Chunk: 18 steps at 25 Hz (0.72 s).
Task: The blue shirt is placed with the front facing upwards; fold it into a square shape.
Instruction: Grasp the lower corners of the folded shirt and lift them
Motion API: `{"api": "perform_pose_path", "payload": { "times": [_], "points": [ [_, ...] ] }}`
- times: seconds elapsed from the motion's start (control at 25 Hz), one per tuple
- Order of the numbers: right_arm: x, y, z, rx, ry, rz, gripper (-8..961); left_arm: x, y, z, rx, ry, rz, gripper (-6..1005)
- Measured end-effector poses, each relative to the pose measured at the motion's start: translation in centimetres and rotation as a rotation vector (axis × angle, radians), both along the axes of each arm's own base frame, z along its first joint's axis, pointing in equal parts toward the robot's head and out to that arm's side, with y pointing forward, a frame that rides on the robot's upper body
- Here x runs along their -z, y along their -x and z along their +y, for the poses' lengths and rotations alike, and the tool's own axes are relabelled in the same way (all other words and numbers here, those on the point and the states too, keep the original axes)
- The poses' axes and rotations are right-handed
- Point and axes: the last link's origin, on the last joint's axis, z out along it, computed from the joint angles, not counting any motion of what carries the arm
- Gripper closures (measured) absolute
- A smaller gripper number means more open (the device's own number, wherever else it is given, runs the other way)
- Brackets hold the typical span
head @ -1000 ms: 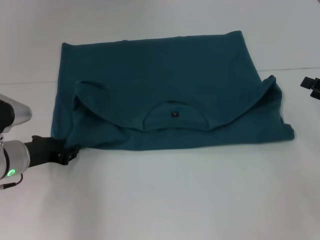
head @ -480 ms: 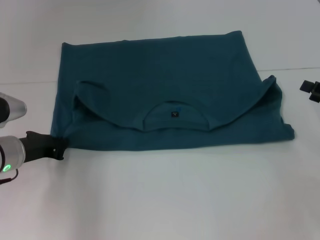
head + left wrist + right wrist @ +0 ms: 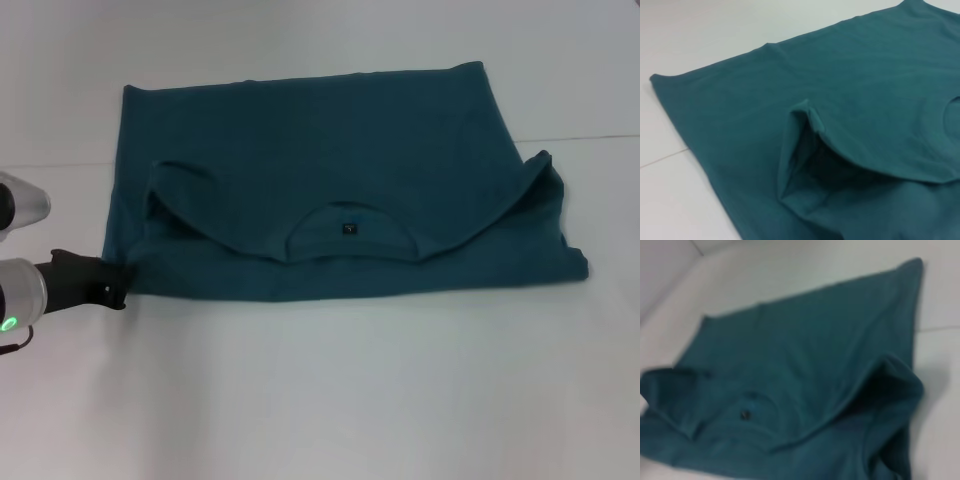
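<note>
on white table (image 3: 320, 400): blue shirt (image 3: 330, 180) long axis left-right, collar nearward; left hand (image 3: 112, 284) beside corner, grip unclear.

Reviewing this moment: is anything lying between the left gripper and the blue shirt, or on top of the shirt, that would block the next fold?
Nothing visible does. The left gripper sits right at the near left corner of the blue shirt, with only bare white table around it. Nothing foreign lies on the shirt. The right gripper is out of view.

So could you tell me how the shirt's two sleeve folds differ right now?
On the blue shirt, the left sleeve fold is a small pocket lying inside the shirt's outline, while the right sleeve fold is larger and bulges past the side edge. The left gripper sits by the left side; nothing is near the right. Both gape open.
</note>
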Motion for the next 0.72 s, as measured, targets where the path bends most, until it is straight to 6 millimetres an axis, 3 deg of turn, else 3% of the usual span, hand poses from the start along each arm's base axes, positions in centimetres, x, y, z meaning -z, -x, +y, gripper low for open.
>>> {"api": "perform_pose_path", "payload": {
  "times": [0.16,0.36,0.72],
  "points": [
    [-0.3,1.7,1.2,0.064,0.074,-0.084,279,0.0,-0.4,0.1,0.008,0.016,-0.01,969],
    [1.7,3.2,3.0,0.064,0.147,-0.199,278,-0.2,-0.8,0.4,0.02,0.021,-0.007,969],
    [4.1,3.5,4.7,-0.029,0.139,-0.397,276,-0.2,-0.5,0.2,0.009,0.023,-0.011,970]
  ]
}}
